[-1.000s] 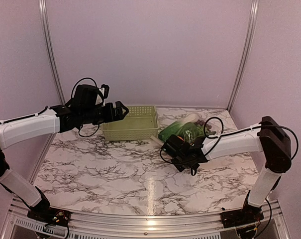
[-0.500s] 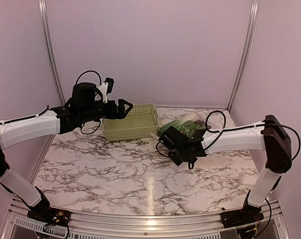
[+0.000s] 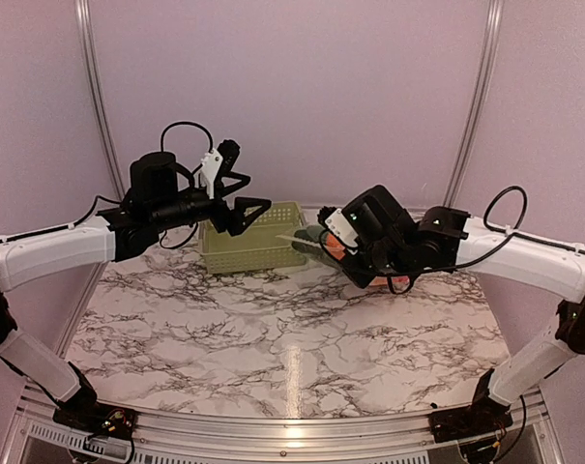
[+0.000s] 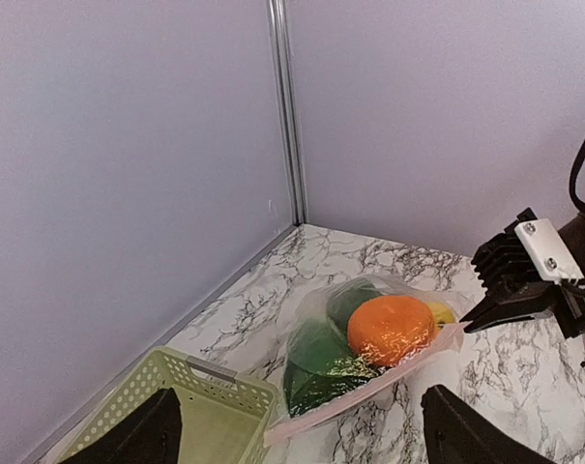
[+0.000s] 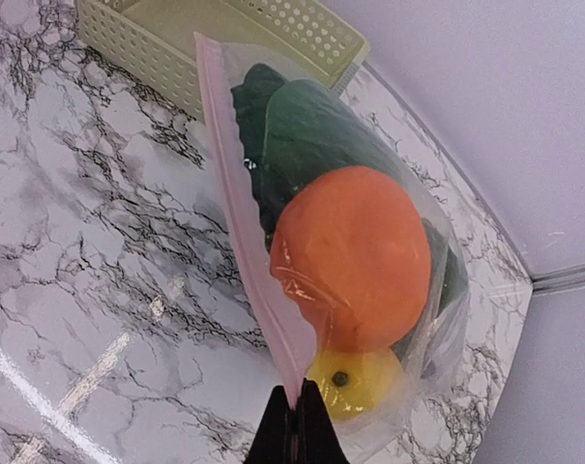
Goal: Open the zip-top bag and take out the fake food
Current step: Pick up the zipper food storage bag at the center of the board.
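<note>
Top external view showed the right gripper [image 3: 331,239] raised well above its low pose of a second earlier, carrying the zip-top bag [image 3: 311,242] up from where it had lain on the marble surface [image 3: 273,329] beside the green basket [image 3: 253,246]. From the right wrist, its jaws were clenched on one end of the pink zip strip [image 5: 242,213], with the fake food [image 5: 350,251], an orange, green leaves and a yellow piece, sagging inside the sealed bag. The left gripper [image 3: 246,198] had risen too and turned toward the bag, jaws spread wide and holding nothing. That likely set up a two-handed pull: the strip was presented, yet unopened, and no food was out.
</note>
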### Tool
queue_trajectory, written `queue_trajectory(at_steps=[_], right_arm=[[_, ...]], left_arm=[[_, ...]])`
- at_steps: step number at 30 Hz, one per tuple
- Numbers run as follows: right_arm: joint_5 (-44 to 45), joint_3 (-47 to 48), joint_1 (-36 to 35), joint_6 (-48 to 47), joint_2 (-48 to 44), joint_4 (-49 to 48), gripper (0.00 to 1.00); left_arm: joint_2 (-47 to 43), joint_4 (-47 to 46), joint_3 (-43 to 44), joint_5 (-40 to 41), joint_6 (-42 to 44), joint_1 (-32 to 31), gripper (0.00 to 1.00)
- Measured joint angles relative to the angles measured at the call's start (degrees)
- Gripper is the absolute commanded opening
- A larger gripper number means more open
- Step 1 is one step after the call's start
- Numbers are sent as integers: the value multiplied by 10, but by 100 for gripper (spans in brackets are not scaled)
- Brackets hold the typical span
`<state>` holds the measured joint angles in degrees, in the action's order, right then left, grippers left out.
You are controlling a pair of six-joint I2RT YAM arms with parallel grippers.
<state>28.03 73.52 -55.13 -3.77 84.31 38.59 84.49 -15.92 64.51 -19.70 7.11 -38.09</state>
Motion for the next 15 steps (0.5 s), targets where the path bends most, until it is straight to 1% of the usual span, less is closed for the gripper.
queue_trajectory(at_steps=[2, 5, 7, 10, 15], right_arm=[[-23, 7, 0, -9, -18, 17, 0], [-57, 19, 0, -23, -43, 31, 0], [-83, 31, 0, -32, -61, 40, 0], [-113, 50, 0, -43, -76, 52, 0], [-164, 73, 0, -60, -85, 59, 0]], left_arm=[[0, 9, 2, -18, 44, -5, 81], [0, 39, 12, -42, 112, -19, 77], [0, 63, 23, -53, 149, -28, 72], [9, 110, 54, -58, 196, -57, 65], [30, 193, 113, -57, 248, -93, 54]])
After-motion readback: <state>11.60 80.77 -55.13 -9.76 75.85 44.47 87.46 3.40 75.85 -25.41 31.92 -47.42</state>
